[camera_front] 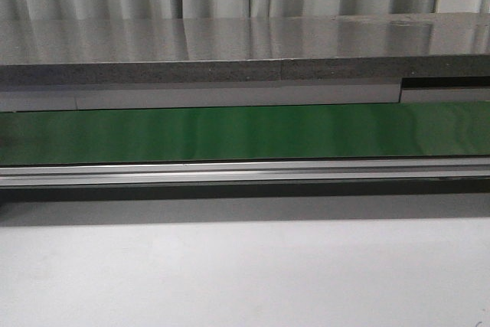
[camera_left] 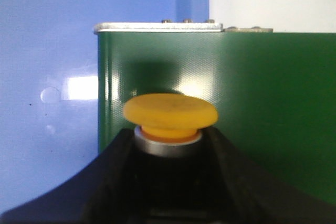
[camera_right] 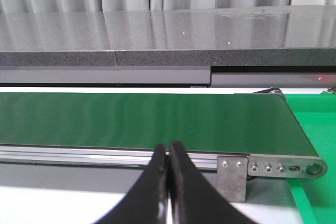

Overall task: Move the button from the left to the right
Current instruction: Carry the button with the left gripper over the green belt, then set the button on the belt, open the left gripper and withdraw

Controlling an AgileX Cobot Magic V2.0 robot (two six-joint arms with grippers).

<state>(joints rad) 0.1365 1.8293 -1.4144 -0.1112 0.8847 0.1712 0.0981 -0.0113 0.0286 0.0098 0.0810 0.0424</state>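
In the left wrist view my left gripper [camera_left: 169, 142] is shut on the button [camera_left: 170, 113]. Its round yellow-orange cap and silver collar stick out past the black fingers [camera_left: 113, 171]; its black body is hidden between them. The button hangs over the end of the green conveyor belt [camera_left: 252, 108]. In the right wrist view my right gripper [camera_right: 168, 149] is shut and empty, in front of the near rail of the green belt [camera_right: 131, 119]. Neither gripper nor the button shows in the front view.
A blue surface [camera_left: 47, 77] lies beside the belt's end with its metal end plate [camera_left: 157, 26]. The belt [camera_front: 245, 132] runs across the front view with an aluminium rail [camera_front: 245, 170] and a grey stone shelf [camera_front: 230, 51] behind. A bracket [camera_right: 233, 174] and green bin [camera_right: 315, 119] sit at the belt's right end.
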